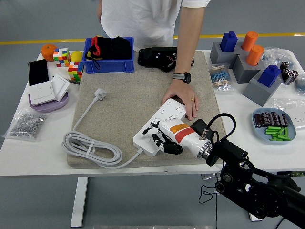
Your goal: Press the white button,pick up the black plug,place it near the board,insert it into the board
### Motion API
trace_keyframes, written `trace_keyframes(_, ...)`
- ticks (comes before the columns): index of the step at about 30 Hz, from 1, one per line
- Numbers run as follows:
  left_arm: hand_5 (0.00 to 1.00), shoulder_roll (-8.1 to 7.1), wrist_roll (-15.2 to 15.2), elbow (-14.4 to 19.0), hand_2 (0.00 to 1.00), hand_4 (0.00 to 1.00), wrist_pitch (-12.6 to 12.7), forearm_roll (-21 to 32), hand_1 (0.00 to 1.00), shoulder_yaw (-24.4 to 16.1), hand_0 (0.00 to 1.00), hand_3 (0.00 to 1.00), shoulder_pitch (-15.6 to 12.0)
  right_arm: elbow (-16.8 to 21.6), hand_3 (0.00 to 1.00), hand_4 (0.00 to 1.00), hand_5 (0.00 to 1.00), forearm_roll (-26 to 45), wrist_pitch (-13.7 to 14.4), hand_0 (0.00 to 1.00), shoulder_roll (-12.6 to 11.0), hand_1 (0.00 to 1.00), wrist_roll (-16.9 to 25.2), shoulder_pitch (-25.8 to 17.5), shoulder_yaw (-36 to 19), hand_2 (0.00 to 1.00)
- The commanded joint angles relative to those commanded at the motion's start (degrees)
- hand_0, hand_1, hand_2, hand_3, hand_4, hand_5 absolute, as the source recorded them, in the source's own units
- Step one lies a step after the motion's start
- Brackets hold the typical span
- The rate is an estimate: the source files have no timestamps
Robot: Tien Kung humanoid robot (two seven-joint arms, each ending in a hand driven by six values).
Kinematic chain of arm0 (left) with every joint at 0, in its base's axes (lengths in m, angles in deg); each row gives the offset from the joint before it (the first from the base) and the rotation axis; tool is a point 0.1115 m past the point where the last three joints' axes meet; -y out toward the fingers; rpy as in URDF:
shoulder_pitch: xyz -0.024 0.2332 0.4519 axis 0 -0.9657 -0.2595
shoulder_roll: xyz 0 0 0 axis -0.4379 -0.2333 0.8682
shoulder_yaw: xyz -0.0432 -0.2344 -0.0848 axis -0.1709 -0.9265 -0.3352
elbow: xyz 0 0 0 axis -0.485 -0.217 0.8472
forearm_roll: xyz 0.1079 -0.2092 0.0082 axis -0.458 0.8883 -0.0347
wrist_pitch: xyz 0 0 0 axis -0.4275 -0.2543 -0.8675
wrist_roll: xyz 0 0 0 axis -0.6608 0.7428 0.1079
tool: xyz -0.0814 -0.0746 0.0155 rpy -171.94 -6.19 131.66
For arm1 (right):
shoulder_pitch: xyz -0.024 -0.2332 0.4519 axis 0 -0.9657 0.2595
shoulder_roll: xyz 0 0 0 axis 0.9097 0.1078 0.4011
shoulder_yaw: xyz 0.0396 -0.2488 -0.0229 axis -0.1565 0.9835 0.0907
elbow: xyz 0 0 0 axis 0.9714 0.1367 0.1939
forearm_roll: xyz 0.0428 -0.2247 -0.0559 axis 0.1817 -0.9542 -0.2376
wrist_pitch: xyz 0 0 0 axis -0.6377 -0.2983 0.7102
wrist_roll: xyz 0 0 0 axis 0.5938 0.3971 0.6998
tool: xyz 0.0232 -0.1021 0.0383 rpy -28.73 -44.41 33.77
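A white power strip [159, 121] lies slantwise on a beige mat [128, 86]. Its white cord [90, 148] is coiled at the left and ends in a white plug [100, 92]. My right hand [163, 139], white with black fingers, hovers over the strip's near end with the fingers raised clear above it, holding nothing I can make out. A person's hand [183, 98] rests flat on the strip's far end. A small black part [175, 100], possibly the black plug, shows under that hand. My left arm is out of view.
A blue bin [109, 55] and a black device [159, 58] sit at the back of the mat. A purple plate with wall switches [47, 93], puzzle cubes and a bag of nuts [26, 125] are at the left. Grey stands with blocks [248, 62] and a dish of batteries [274, 125] are at the right.
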State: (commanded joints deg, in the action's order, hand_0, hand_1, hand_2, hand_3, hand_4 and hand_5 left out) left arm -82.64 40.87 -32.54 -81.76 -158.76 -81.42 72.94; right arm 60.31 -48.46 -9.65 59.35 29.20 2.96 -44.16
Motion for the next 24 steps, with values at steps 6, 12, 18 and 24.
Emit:
trace_keyframes(6,0.173,0.03,-0.02,0.00,0.646,0.554,0.05,-0.12,0.668,-0.17,0.697,0.648,0.14,0.78,0.659,0.627,0.080,1.40,-1.68,0.414,-0.91,0.370,-0.36,-2.52,-4.44,0.389)
trace_keyframes(12,0.174,0.06,0.00,0.00,0.646,0.553,0.12,-0.14,0.668,-0.33,0.695,0.647,0.16,1.26,0.712,0.790,0.152,1.70,-2.17,0.625,-1.70,0.645,-0.73,-4.56,-7.93,0.608)
trace_keyframes(18,0.174,0.15,-0.03,0.00,0.646,0.553,0.17,0.21,0.668,-0.17,0.695,0.648,0.18,1.74,0.800,0.902,0.242,2.11,-2.47,0.769,-1.55,0.776,-0.77,-6.08,-10.43,0.764)
trace_keyframes(24,0.173,0.21,-0.04,0.00,0.646,0.553,0.17,0.25,0.667,-0.20,0.695,0.648,0.16,2.57,0.809,0.924,0.267,1.85,-2.45,0.784,-1.48,0.793,-0.70,-6.72,-11.60,0.782)
